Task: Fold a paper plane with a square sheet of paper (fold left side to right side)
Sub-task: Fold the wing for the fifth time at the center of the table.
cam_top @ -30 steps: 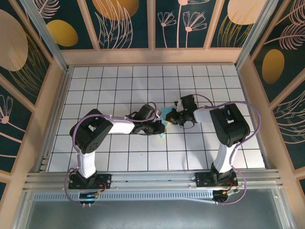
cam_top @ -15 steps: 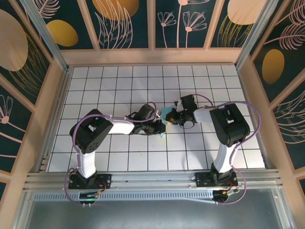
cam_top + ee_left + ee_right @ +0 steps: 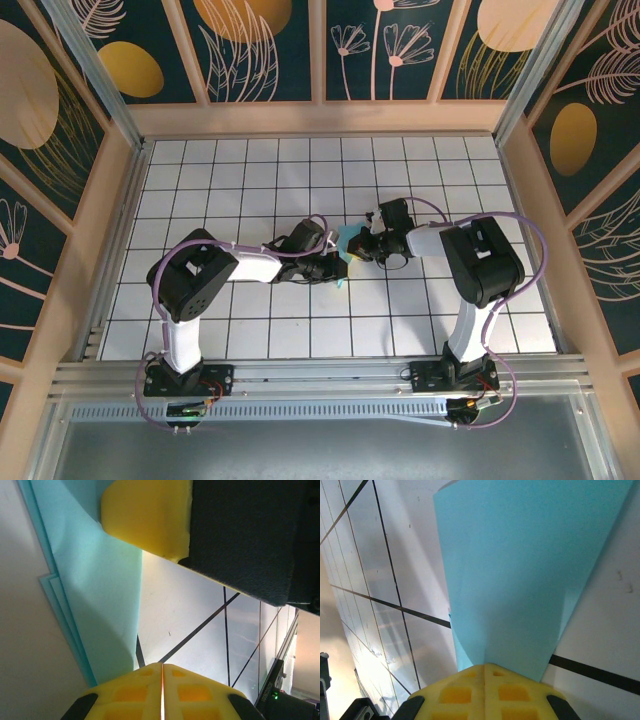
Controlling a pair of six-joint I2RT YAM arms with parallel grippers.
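Observation:
The square sheet of paper (image 3: 349, 240), turquoise and folded into layers, lies mid-table between both wrists, which hide most of it. Any paper plane shape is hidden under them. In the right wrist view the paper (image 3: 520, 570) fans out from the tips of my right gripper (image 3: 485, 666), which is shut on it. My left gripper (image 3: 162, 667) is shut with nothing between its pads. The paper's layered edge (image 3: 95, 590) lies just to its left. The right gripper's yellow pad (image 3: 150, 515) rests on the paper opposite. From above, left gripper (image 3: 335, 268) and right gripper (image 3: 358, 246) almost touch.
The white grid table (image 3: 250, 180) is walled by wooden rails (image 3: 320, 118) at the back and sides. Both arm bases stand at the near edge, left base (image 3: 185, 375) and right base (image 3: 455, 375). Purple cables loop over each arm.

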